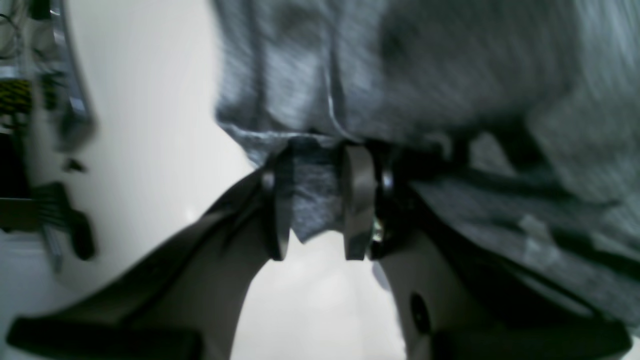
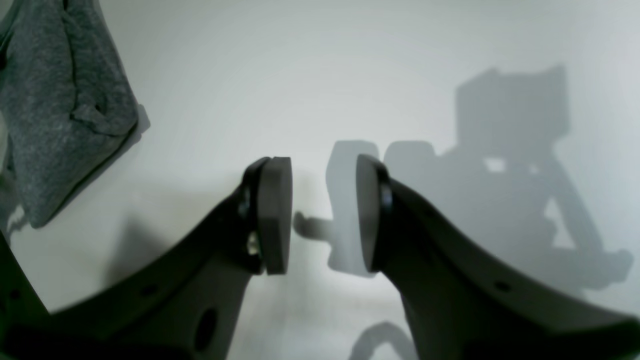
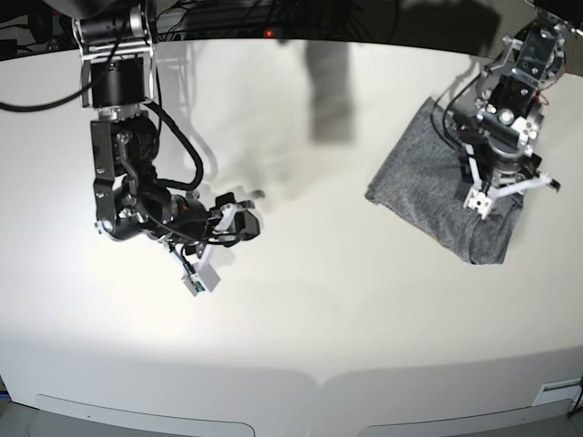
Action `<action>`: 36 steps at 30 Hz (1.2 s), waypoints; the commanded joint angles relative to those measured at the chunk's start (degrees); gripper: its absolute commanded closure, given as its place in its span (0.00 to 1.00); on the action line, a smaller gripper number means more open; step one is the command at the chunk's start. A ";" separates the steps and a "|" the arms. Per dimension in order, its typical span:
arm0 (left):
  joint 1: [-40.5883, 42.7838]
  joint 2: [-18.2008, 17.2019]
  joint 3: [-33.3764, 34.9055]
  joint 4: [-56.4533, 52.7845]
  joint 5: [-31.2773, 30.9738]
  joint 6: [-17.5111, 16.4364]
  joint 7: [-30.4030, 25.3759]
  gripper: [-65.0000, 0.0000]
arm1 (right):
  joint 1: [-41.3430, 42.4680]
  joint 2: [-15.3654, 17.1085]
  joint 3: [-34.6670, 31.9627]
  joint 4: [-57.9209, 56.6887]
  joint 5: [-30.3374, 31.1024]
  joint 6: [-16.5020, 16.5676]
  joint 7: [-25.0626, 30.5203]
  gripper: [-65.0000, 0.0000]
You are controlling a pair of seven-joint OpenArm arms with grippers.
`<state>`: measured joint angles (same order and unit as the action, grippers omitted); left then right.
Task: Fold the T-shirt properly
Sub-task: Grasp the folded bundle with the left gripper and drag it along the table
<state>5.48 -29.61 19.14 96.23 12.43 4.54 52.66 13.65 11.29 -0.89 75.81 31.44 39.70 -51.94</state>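
Grey T-shirt [image 1: 450, 65] under part-open left claw [image 1: 316, 200]; right claw [image 2: 322, 215] agape, w/ nothing held.

Shirt [image 3: 435, 193] on table [image 3: 319, 300], under left claw [image 1: 316, 200]; right claw [image 2: 322, 215] well apart, over bare table.

Broad white table [image 3: 301, 337], soft shadows

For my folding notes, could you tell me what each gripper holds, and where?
Left gripper is empty above the T-shirt; right gripper holds nothing.
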 commanded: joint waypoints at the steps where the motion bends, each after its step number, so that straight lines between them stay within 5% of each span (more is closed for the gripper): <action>1: -0.98 -1.46 -0.33 0.87 1.07 0.63 -0.44 0.75 | 1.40 0.28 0.13 1.11 0.74 0.30 0.92 0.66; 14: -2.78 -8.72 -0.33 0.85 1.07 0.66 -6.51 0.75 | 1.40 0.26 0.13 1.11 0.76 0.30 0.90 0.66; 22: -1.81 -6.38 -0.33 4.09 0.48 4.13 2.05 0.75 | 1.42 -0.90 0.13 1.11 4.76 0.30 0.96 0.66; 36: 6.10 -4.50 -0.33 7.61 -2.03 4.07 -2.27 0.75 | 1.57 -4.15 0.13 1.11 4.55 0.30 1.60 0.66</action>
<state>12.25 -33.45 19.25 103.11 9.37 7.92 51.31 13.65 7.01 -0.89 75.81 34.70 39.70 -51.44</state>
